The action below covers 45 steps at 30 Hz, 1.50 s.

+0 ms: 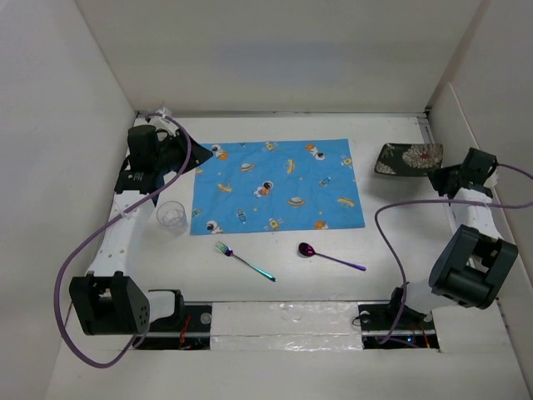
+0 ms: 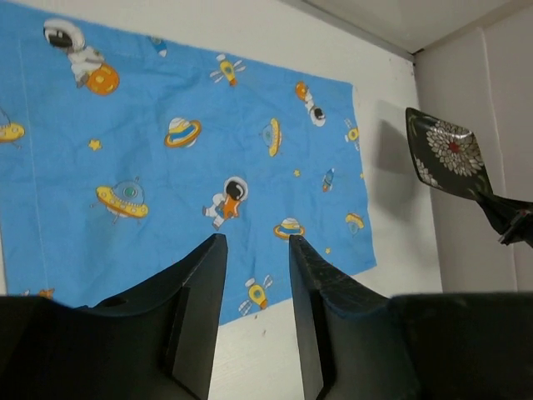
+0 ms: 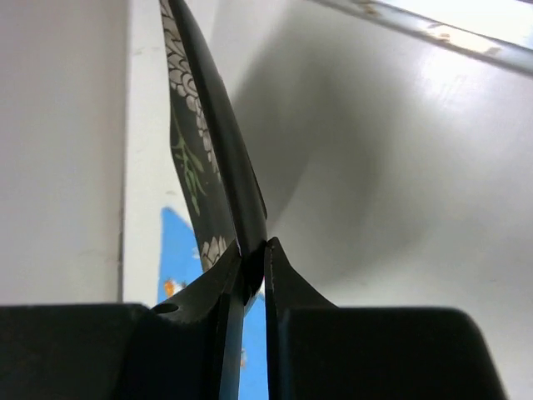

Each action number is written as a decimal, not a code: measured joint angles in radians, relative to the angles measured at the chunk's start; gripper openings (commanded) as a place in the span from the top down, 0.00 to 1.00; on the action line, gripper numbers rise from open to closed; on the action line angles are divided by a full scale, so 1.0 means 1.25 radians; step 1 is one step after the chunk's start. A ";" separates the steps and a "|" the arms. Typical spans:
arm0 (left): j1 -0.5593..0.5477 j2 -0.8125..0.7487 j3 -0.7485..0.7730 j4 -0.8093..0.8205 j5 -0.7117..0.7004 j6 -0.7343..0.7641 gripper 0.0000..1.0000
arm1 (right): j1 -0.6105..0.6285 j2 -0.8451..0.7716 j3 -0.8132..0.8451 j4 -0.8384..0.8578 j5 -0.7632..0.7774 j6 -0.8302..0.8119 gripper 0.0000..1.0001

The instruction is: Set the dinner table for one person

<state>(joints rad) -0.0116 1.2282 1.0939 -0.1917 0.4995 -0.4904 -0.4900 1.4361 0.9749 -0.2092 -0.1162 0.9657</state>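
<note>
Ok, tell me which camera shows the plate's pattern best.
The left wrist view: the plate faces it, flowers crisp. The top view shows it smaller, at the right gripper. The right wrist view sees it edge-on, pinched between the fingers.

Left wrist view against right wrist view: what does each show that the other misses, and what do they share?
Only the left wrist view: the left gripper, open and empty, the flowered face of the plate, and most of the placemat. Only the right wrist view: the right gripper shut on the plate's rim, seen edge-on. Both: plate, placemat and white table.
</note>
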 measured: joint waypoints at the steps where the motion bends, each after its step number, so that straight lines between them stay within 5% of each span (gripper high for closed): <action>1: 0.000 0.006 0.018 -0.001 0.002 0.000 0.64 | 0.000 -0.001 0.001 0.000 -0.001 -0.001 1.00; 9: -0.096 0.112 0.305 -0.070 -0.068 0.070 0.33 | 0.223 -0.031 0.053 0.111 -0.156 0.003 1.00; 13: -0.145 0.132 0.378 -0.078 -0.081 0.105 0.04 | 0.357 -0.003 0.079 0.149 -0.274 0.006 1.00; 18: -0.140 0.129 0.377 -0.104 -0.098 0.145 0.01 | 0.492 0.045 0.083 0.183 -0.330 0.000 1.00; 21: -0.137 0.129 0.369 -0.109 -0.094 0.161 0.17 | 0.541 0.105 0.083 0.223 -0.351 0.006 1.00; 25: -0.136 0.128 0.350 -0.110 -0.075 0.168 0.93 | 0.571 0.213 0.106 0.251 -0.395 0.000 1.00; 26: -0.136 0.126 0.342 -0.112 -0.074 0.171 1.00 | 0.573 0.247 0.128 0.240 -0.411 -0.012 1.00; 35: -0.136 0.114 0.322 -0.154 -0.079 0.192 1.00 | 0.541 0.462 0.424 -0.055 -0.601 -0.292 1.00; 45: -0.136 0.096 0.298 -0.174 -0.089 0.200 1.00 | 0.516 0.625 0.649 -0.404 -0.658 -0.615 1.00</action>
<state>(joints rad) -0.1822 1.3487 1.4658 -0.4095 0.3885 -0.2401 0.1555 2.2177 1.7863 -0.7147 -0.9390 0.1967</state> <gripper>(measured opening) 0.003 0.154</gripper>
